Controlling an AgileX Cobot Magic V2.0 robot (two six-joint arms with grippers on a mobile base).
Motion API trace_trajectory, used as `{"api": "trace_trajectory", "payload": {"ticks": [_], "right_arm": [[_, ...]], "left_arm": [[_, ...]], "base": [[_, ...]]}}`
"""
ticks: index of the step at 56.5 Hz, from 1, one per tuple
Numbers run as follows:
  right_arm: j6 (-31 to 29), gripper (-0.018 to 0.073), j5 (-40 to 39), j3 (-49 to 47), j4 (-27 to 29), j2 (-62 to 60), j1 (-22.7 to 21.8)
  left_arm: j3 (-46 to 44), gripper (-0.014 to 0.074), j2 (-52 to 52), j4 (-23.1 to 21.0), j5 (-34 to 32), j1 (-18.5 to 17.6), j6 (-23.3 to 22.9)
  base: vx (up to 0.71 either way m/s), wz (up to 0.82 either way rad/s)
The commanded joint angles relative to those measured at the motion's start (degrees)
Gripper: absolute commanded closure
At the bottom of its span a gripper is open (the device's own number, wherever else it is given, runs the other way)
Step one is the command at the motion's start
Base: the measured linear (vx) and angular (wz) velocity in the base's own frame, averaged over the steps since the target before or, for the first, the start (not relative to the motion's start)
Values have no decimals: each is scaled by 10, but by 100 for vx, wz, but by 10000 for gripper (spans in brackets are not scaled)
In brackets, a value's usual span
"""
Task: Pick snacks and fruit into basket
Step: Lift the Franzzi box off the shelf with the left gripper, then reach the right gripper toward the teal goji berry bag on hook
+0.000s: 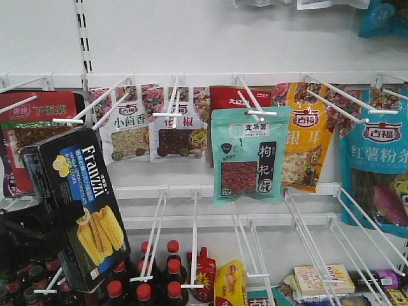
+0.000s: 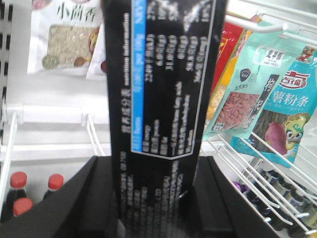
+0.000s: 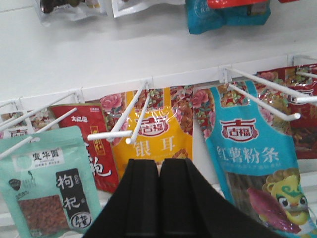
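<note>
One Franzzi box (image 1: 80, 204), in left gripper (image 2: 156, 196); one mint-green pouch (image 1: 250, 156)

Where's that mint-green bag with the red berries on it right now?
In the front-facing view the mint-green pouch hangs on a white hook mid-rack, overlapping a red pouch behind it, with an orange-yellow pouch just to its right.

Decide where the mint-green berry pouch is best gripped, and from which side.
Probably its lower left edge, approached from the front-left. The mint-green pouch hangs flat from a peg through its top, so the fingers can only pinch a thin edge; its right edge overlaps the yellow pouch, while the lower left stands free.
</note>
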Motion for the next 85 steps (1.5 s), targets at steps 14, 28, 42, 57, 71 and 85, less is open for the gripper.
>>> {"api": "trace_trajectory", "payload": {"ticks": [14,28,42,57,71,85], "right_arm": [[-167,566,129,-20,60,-46,186],[-447,566,215,-20,401,-33,241],[-794,566,394,-20,768,71,240],[-903,566,505,-20,855,171,61],[-1044,566,612,-20,1005,282,-177],[-1171,566,626,-57,1083,390,-225]], "left_arm": [[-31,594,-11,34,-4,-1,3],[-31,594,-11,50,-5,-1,3],[-31,594,-11,49,-5,-1,2],[-31,594,-11,45,-5,-1,2],[-31,594,-11,45,-7,-1,1],[-31,594,-11,45,-8,-1,1]], "base": [[0,0],[0,0],[0,0],[0,0],[0,0],[0,0]]}}
